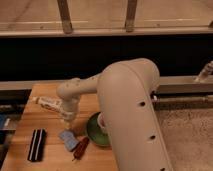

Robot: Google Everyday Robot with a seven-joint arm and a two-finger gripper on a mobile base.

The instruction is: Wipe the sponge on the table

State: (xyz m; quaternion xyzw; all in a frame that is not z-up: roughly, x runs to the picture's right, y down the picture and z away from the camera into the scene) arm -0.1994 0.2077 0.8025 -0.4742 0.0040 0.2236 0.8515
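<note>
The light-blue sponge [68, 139] lies flat on the wooden table [45, 100], near its front edge. My gripper [67, 128] points straight down onto the sponge's far end and is shut on it. The wrist [68, 107] rises above it, and the big white arm fills the middle and right of the camera view and hides the table's right side.
A dark red tool [80, 148] lies just right of the sponge, almost touching it. A green plate [94, 131] sits behind that tool, partly under the arm. A black-and-white striped bar [36, 145] lies at the front left. A dark wall runs behind the table.
</note>
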